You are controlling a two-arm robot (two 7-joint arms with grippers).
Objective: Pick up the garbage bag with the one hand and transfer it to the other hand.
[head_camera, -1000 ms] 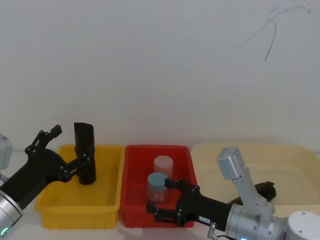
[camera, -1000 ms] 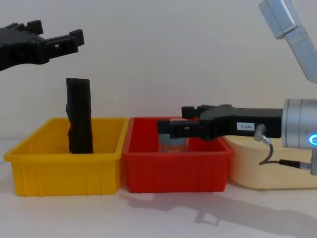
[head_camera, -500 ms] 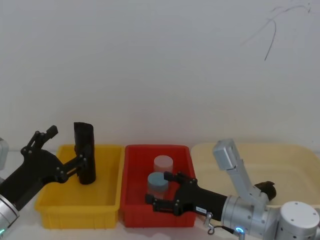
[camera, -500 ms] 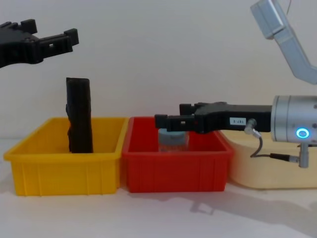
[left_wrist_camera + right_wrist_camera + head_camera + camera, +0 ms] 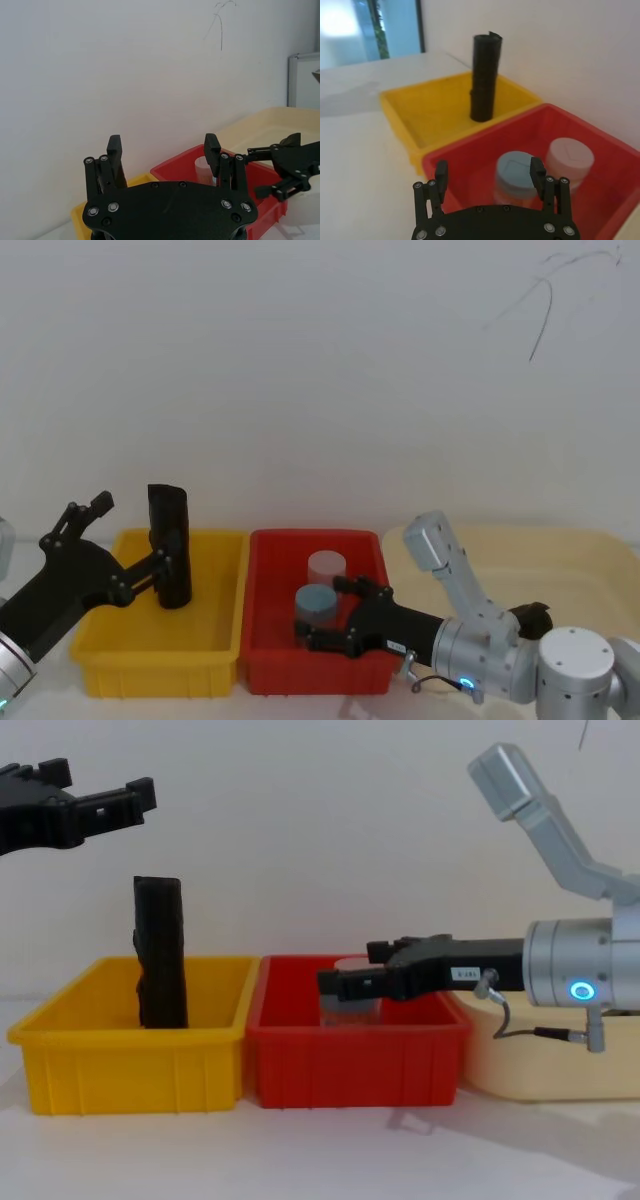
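Your garbage bag (image 5: 170,548) stands upright at the back of the yellow bin (image 5: 120,660), standing free of the rear wall, and offers its whole side for a pinch from the flank. Your left claw (image 5: 130,540) hangs above the yellow bin, higher than the top of the bag in the chest view (image 5: 90,805), with its fingers spread wide and nothing between them; from the head camera one finger looks close to the roll, but I cannot tell that it touches. The height suggests you are lined up to come down over the roll rather than in from the side. Your right claw (image 5: 335,615), the one with the white sticker (image 5: 466,974), reaches level over the red bin (image 5: 270,665) beside the yellow bin, also spread open and empty, likely waiting to receive. Mind what lies under it: a blue-lidded jar (image 5: 316,606) and a pale-lidded jar (image 5: 326,568) stand in the red bin just below the fingers, so any dip there could knock them. A cream tub (image 5: 590,560) sits beyond the red bin with a dark object (image 5: 530,620) in it, partly hidden by the arm. The wall between the yellow and red bins is the ridge the roll must clear during the pass.
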